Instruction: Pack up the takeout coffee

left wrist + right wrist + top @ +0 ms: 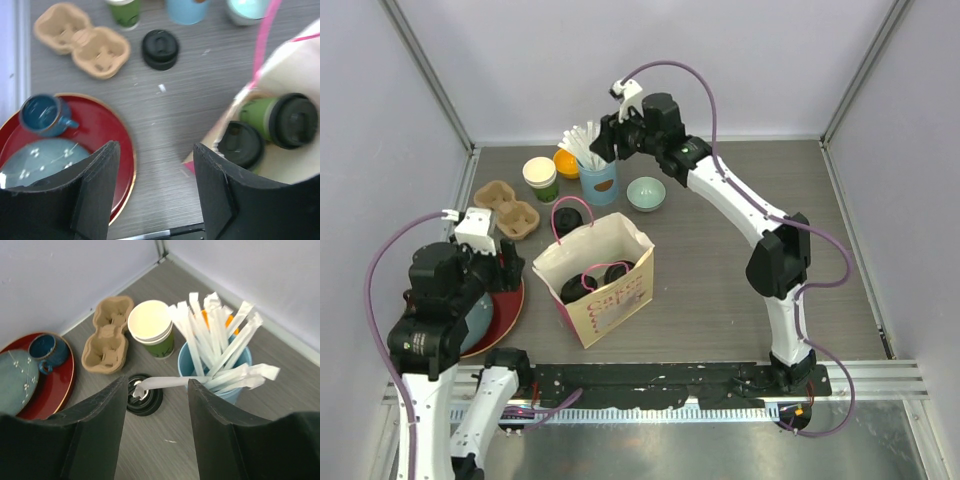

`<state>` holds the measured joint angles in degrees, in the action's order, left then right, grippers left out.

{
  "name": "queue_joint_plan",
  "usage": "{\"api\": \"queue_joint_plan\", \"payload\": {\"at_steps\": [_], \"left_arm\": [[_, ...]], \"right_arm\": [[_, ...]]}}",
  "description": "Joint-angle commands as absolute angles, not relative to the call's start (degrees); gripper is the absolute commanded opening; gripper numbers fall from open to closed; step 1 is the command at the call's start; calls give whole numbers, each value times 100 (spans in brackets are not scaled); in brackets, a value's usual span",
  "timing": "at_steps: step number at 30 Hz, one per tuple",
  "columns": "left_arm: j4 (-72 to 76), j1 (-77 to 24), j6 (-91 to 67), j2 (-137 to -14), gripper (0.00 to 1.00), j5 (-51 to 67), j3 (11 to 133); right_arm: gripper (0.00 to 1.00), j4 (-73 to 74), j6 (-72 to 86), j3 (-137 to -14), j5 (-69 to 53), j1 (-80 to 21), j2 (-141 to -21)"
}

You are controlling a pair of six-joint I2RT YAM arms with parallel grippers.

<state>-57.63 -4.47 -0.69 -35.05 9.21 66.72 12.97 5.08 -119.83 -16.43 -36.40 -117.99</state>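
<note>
From the left wrist we see two lidded dark-green paper cups inside the cream paper bag; overhead, only black lids. The left claw is open and empty; the right claw is open, perhaps over a white straw.

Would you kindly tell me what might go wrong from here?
One cup lies tipped over in the bag, so its lid could pop off and leak. One straw juts from the blue cup into the open right gripper; moving off may snag it and tip that cup.
</note>
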Motion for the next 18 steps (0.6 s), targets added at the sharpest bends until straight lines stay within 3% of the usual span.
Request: {"api": "queue_joint_plan", "payload": {"at_steps": [1,6,15,18], "left_arm": [[-5301,-80,-141,-3113,64,-281,5944],[-4546,167,-202,-2629,71,-369,5222],[-3674,202,-281,-1943,73,-387,4316],[-3542,202,-264,-1838,73,-404,4237]], "right_arm": [[57,791,449,-12252,-2381,-3683,-11865],[60,835,246,-12296,-2163,-3744,-12084],[56,1108,53,-12647,-1917,-3858,-12717],[44,1081,18,-12744,-1785,-3885,-12797]]}}
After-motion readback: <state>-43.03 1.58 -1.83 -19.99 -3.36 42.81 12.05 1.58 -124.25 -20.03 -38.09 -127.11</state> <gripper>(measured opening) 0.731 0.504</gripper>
